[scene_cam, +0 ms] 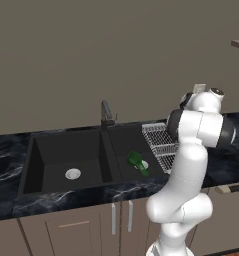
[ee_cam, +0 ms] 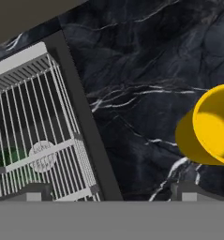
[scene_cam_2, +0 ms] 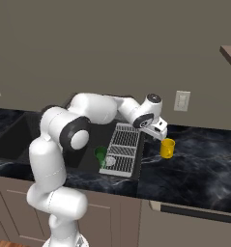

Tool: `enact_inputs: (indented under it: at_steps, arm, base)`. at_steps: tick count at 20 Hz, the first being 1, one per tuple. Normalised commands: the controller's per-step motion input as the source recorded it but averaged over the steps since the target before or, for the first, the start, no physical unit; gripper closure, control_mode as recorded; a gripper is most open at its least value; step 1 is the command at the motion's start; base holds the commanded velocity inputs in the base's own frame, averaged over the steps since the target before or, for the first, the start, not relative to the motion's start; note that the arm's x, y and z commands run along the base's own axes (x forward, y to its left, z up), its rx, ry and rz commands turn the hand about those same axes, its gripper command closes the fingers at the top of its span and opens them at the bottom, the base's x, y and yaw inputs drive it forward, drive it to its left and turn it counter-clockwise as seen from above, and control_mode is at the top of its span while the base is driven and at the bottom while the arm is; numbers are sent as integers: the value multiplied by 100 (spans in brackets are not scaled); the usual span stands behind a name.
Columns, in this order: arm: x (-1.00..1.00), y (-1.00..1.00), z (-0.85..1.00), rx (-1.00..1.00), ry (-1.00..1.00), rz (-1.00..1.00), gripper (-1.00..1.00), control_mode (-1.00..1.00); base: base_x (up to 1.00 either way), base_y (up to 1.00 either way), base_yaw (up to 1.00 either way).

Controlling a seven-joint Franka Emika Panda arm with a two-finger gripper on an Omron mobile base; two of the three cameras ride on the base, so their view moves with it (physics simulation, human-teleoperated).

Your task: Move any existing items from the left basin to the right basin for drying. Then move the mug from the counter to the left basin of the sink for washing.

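Note:
The yellow mug stands upright on the black marble counter, just right of the sink. My gripper hovers open above the sink's right rim, up and left of the mug, holding nothing. In the hand view the mug lies off to the right, outside the fingertips. The dark-green bottle lies in the right basin by its drain, beside the wire rack. The left basin holds only its silver drain. Green shows through the rack.
A slim dark faucet rises behind the sink divider. A wall outlet sits on the wall behind the mug. A shelf edge juts in at upper right. Marble counter stretches right of the mug.

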Motion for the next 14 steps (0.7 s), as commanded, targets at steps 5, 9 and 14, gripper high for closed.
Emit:
enact_inputs:
  at_steps: [5,9,14]
  arm:
    - [0,-38,0,0,1,-2,-100,-100]
    - [0,-32,0,0,0,0,-100,-100]
    - [0,-27,0,0,0,0,-100,-100]
  base:
    - [0,0,0]
    - [0,0,0]
    - [0,0,0]
